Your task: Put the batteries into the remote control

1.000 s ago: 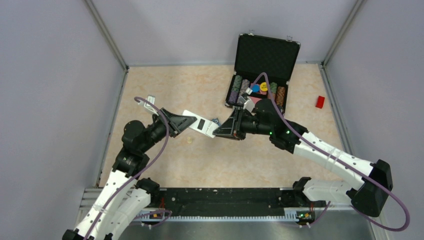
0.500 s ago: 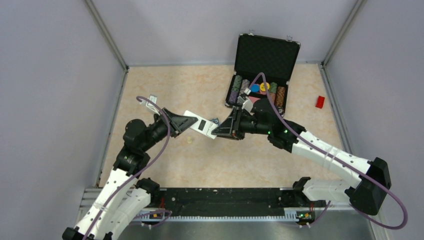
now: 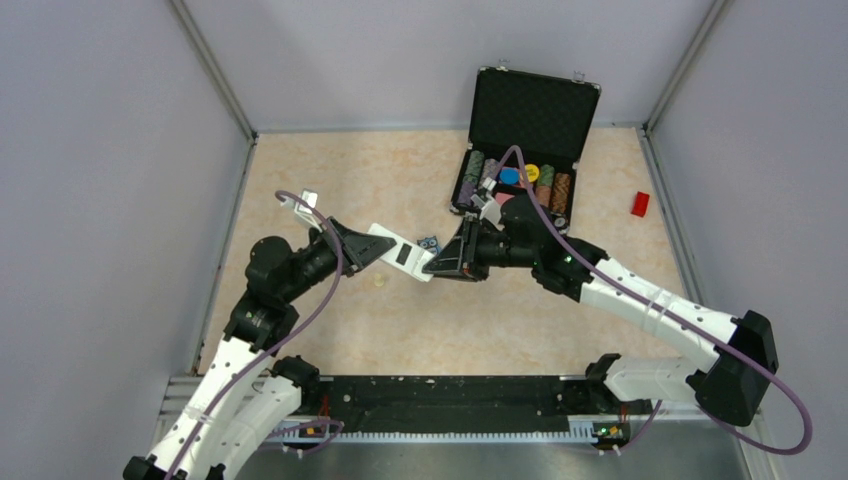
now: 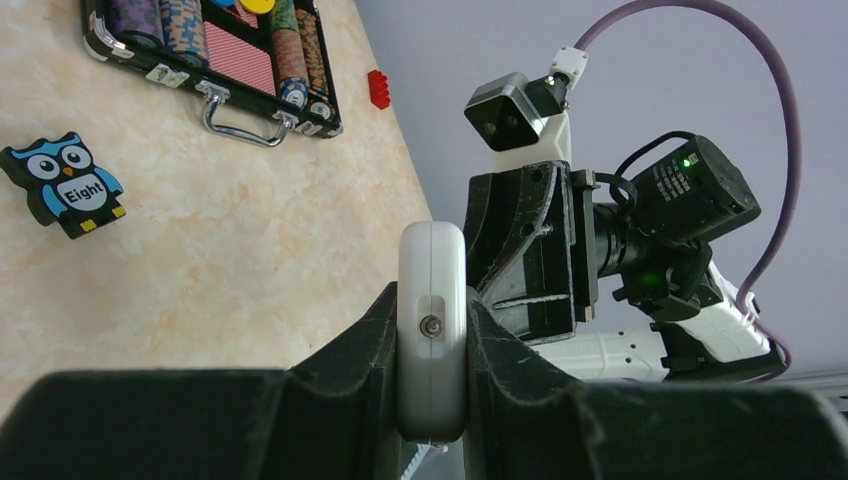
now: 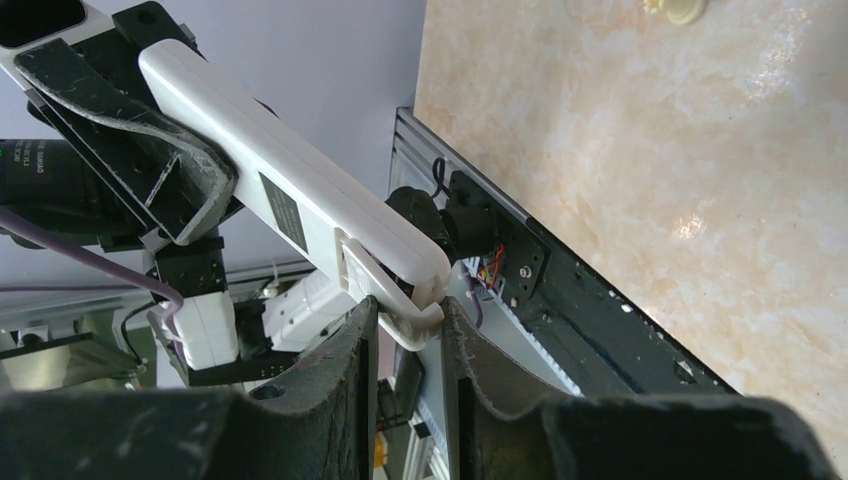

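Alignment between the two arms decides the coming move. The slim white plastic remote control [image 3: 400, 252] hangs in the air above the marbled beige tabletop [image 3: 330, 170]. Its long axis runs from the left arm across to the right arm, slanting slightly toward the near edge, so it bridges the gap between them. The left pincer [image 3: 370, 243] is clenched on the left-hand end, fingers pressed against it on both sides. The white back, with its small dark rectangular label [image 3: 403, 255], is turned up toward the overhead camera. The right pincer [image 3: 437, 265] meets the opposite end head-on and is narrowed around the tip, grasping it. The right wrist view shows a thin white curved strip [image 5: 392, 312] standing off that end between the fingers; whether it is the battery cover cannot be told. The label lies between the two pincers. No batteries can be made out in any view, neither in the remote nor in either grasp. With the left arm acting as a clamp, any pull or slide by the right arm probably has to follow the remote's long axis. An off-axis tug could twist the bar in the left grip.
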Motion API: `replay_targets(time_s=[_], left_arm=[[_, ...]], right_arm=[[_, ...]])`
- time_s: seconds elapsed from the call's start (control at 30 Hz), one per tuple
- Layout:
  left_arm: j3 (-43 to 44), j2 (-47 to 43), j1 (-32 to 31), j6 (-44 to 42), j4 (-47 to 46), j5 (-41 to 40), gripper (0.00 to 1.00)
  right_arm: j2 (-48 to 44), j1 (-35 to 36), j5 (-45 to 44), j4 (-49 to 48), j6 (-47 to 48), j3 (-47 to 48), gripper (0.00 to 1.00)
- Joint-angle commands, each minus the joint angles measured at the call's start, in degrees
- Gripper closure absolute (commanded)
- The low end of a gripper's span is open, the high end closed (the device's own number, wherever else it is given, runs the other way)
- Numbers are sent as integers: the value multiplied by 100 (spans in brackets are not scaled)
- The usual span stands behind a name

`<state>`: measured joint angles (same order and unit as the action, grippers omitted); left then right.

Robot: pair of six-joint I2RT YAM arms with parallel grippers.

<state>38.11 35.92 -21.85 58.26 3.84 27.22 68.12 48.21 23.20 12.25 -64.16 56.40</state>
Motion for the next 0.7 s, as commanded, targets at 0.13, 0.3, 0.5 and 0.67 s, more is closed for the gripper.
replay_targets(time_s=[0.13, 0.3, 0.5, 0.67], left_arm=[[393, 94, -153, 199, -621, 1003, 100], [325, 125, -153, 405, -908, 1167, 100], [68, 129, -148, 1264, -1762, 1238, 100], [4, 111, -149, 1912, -2255, 1180, 100]], right_arm=[[167, 14, -266, 4, 232, 210, 100], [176, 13, -290, -220, 160, 172, 98], [147, 27, -330, -570, 13, -37, 95], [124, 27, -373, -715, -26, -162, 88]])
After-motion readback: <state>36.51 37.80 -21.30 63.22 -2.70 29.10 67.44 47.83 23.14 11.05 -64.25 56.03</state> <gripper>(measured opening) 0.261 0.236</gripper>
